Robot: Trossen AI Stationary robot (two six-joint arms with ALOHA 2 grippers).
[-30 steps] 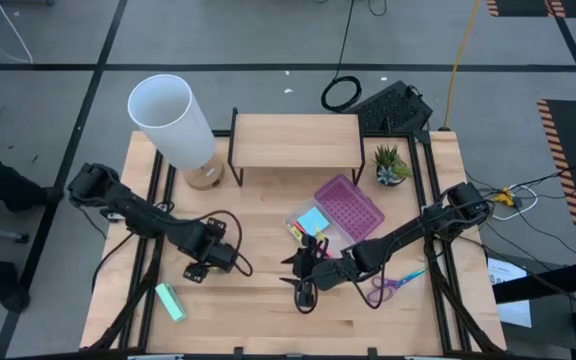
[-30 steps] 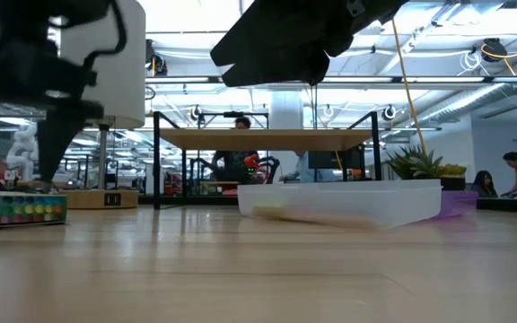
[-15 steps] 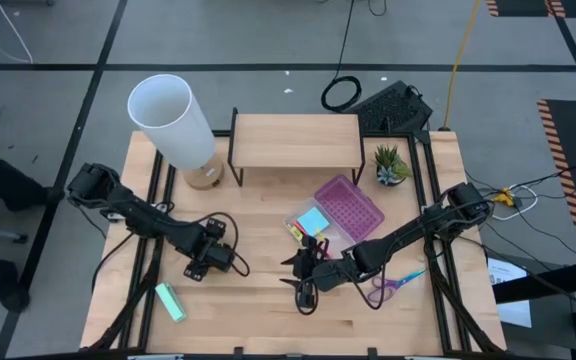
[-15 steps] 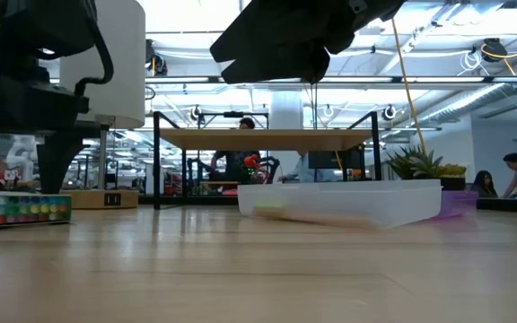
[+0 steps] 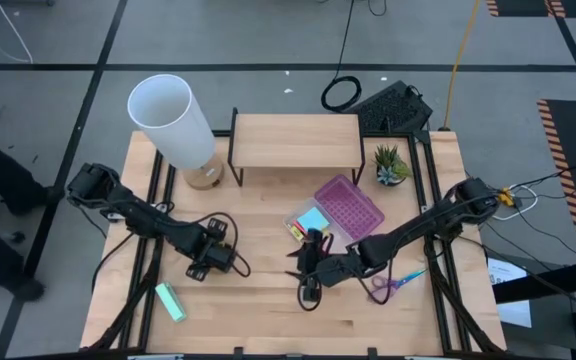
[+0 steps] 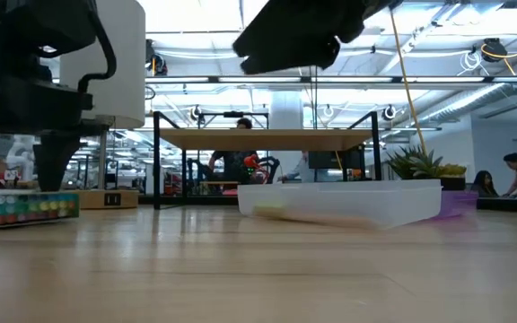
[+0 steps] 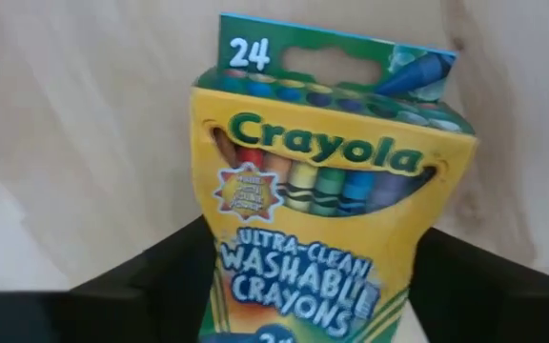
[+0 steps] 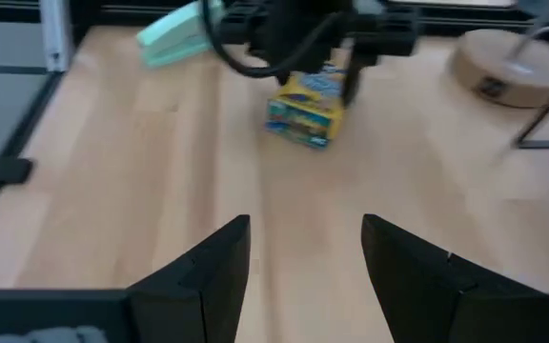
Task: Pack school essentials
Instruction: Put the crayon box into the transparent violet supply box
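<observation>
Starting at the near edge of the tabletop [image 5: 268, 305]: spotted a mint-green block [image 5: 171, 301] lying flat close to the near left corner, touching nothing

Over toward the near right corner, found the purple-handled scissors [image 5: 388, 287] flat on the wood, just beside the right arm but not in its grip

Then a bit further in, roughly mid-tabletop, got the right hand [image 5: 303, 280] hanging above bare wood. Checked its wrist view: fingers [image 8: 198, 276] spread fairly wide, nothing between them, pointing across at the other arm

Left of that, well apart from it, got the left hand [image 5: 210, 264] closing on the crayon box [image 7: 322, 191]. Looks tilted from the right wrist view, sitting low at the wood under that hand. Shows up in the low view too, at the far left under the dark fingers

Further back, right of centre: a clear bin [image 5: 298, 215] with the blue sticky-note pad [image 5: 313, 220] in it and something yellow at its near corner, too small to make out. Pink lid [image 5: 353, 208] lying right up against the bin on its far-right side

Along the far edge: white lamp [image 5: 173, 118] by the far left corner, wooden riser [image 5: 296, 140] in the middle, small potted plant [image 5: 390, 165] toward the far right corner
</observation>
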